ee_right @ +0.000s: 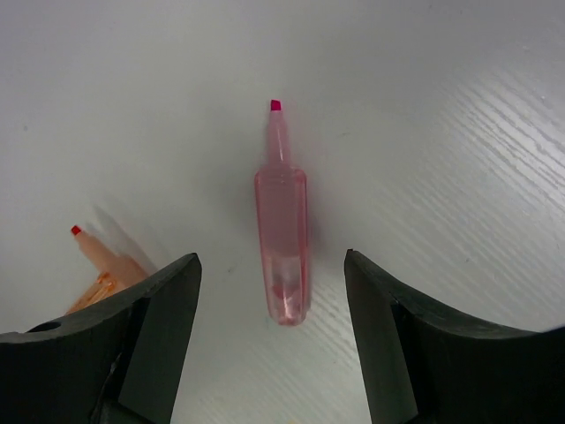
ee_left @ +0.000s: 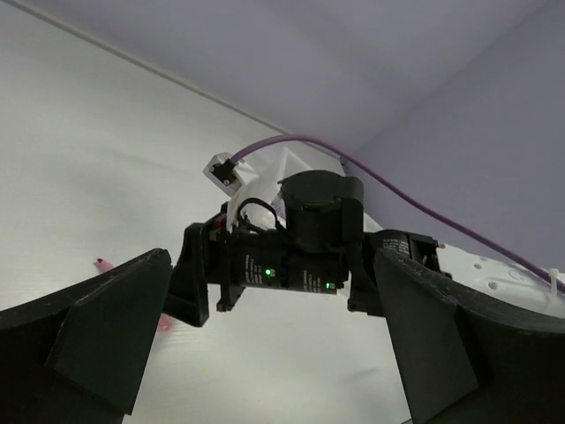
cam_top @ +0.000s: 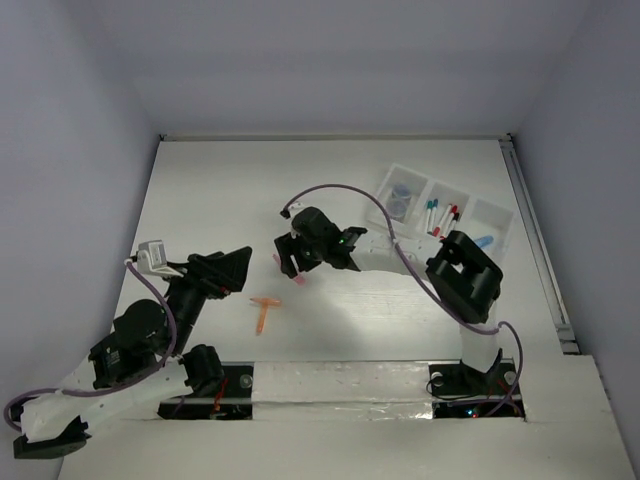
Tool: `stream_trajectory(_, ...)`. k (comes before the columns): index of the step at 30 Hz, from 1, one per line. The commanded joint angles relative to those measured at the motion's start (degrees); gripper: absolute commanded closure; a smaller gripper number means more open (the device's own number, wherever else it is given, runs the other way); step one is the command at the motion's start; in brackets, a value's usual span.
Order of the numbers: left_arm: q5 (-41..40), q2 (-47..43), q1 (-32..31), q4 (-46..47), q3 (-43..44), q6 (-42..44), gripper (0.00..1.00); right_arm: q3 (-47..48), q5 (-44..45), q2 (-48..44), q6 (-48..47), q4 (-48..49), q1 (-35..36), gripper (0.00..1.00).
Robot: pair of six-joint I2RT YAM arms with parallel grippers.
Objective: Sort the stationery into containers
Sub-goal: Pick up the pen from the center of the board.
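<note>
The released right end effector (ee_right: 269, 265) straddles the pink highlighter (ee_right: 282, 234), apparently mid pick-up, and likely must lower and clench before heading to the two-o'clock tray (cam_top: 495, 213).

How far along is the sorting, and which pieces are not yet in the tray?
Done: the discs, the pens and a blue piece lie in the three compartments of the tray. In hand: the right gripper hangs open over the pink piece on the table, not gripping it yet. Left: that pink piece and the two orange pieces nearby. The left gripper is open and empty.
</note>
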Motion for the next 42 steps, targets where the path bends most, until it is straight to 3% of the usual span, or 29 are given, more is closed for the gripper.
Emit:
stream_trajectory(1, -2.55, -1.11, -0.18, -3.69, 1.51, -3.00, 0.01, 5.30, 2.99, 3.05, -3.55, -4.28, 0.32, 0.28)
stream_trajectory(7, -2.64, 0.20, -0.18, -3.86, 1.24, -3.53, 0.03, 10.76, 6.06, 8.15, -4.35, -10.35, 2.24, 0.28)
stream_trajectory(17, -2.81, 0.73, -0.18, -2.90, 1.25, -2.13, 0.03, 0.39, 4.76, 2.97, -1.98, -8.25, 2.78, 0.28)
stream_trajectory(29, -2.81, 1.70, -0.18, -2.37, 0.37, -2.39, 0.05, 0.21, 8.71, 5.60, -3.46, -6.76, 5.06, 0.45)
stream_trajectory(30, -2.81, 1.70, -0.18, -2.37, 0.28, -2.48, 0.05, 0.65, 8.79, 6.21, -3.55, -6.84, 5.76, 0.51)
stream_trajectory(34, -3.25, 1.43, -0.18, -2.37, -0.25, -3.00, 0.05, 1.18, 9.23, 7.45, -3.91, -6.85, 6.91, 0.53)
stream_trajectory(42, -3.25, 1.52, -0.18, -2.81, -1.21, -4.15, 0.08, -0.57, 9.76, 5.96, -3.38, -3.95, 6.91, 0.88)
